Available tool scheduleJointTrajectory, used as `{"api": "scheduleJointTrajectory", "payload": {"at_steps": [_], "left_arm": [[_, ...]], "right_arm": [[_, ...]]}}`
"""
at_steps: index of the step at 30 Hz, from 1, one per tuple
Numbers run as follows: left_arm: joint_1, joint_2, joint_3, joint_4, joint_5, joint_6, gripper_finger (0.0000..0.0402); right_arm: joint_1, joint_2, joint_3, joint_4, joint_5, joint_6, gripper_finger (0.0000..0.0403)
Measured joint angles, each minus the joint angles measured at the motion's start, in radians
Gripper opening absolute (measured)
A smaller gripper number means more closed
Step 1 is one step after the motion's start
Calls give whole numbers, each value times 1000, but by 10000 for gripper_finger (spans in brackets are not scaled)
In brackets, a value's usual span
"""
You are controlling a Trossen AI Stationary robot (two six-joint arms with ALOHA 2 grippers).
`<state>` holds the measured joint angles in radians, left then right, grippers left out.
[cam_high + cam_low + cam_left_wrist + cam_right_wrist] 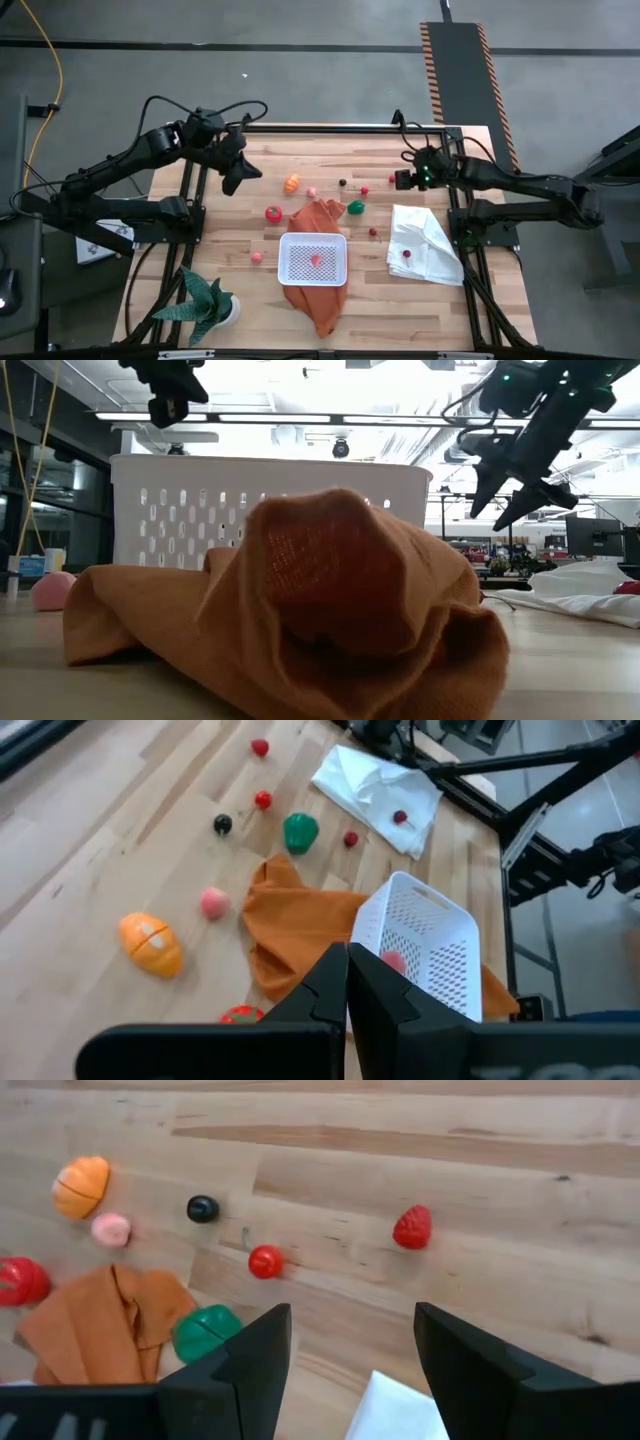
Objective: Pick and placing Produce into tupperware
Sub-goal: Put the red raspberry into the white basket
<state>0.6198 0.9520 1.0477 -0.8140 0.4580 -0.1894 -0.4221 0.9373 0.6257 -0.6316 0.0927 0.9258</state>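
- Table [230, 300]: pale wooden planks, butcher-block grain, carrying everything below.
- Orange cloth [318, 222]: coarse woven fabric, rumpled, lying mid-table and running under the container.
- White cloth [425, 245]: soft, crumpled, sitting on the right side; one small red piece [407, 253] is resting on it.
- Potted plant [205, 303]: green, spiky leaves, standing at the near left corner.
- Tupperware [313, 259]: white plastic, roughly square, rounded corners, slotted walls, dotted base, sitting on the orange cloth at the table's centre; a pink-red piece [316, 259] is lying inside.
- Left gripper [238, 178]: dark, hanging above the far left of the table, fingers pressed together, carrying nothing.
- Right gripper [401, 180]: dark, hovering over the far right, fingers partly open, holding nothing.
- Produce, glossy toy plastic, scattered loose beyond and beside the container: orange segmented fruit [291, 183], red round piece [273, 213], green pepper-like piece [355, 207], pink ball [312, 192], red strawberry shape [413, 1226], small black ball [342, 183].
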Motion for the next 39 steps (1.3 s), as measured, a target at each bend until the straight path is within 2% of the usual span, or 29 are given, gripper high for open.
{"api": "scheduleJointTrajectory", "payload": {"at_steps": [5, 8, 11, 15, 20, 25, 39], "left_arm": [[-71, 0, 0, 24, -31, -50, 1], [-156, 0, 0, 34, -99, -76, 1], [-255, 0, 0, 40, -222, -104, 1], [-380, 0, 0, 34, -452, -107, 1], [-467, 15, 0, -5, -664, -105, 1], [-477, 57, 0, -83, -682, -117, 1], [-476, 119, 0, -104, -641, -133, 1]], "right_arm": [[-6, 119, 83, -38, -4, -72, 204], [-13, 197, 136, -98, -4, -92, 204], [-27, 266, 182, -143, -3, -117, 204], [-47, 338, 244, -152, 5, -142, 204], [-79, 422, 333, -195, 24, -151, 204], [-111, 524, 399, -294, 27, -205, 204], [-121, 642, 404, -251, 2, -246, 204]]}}
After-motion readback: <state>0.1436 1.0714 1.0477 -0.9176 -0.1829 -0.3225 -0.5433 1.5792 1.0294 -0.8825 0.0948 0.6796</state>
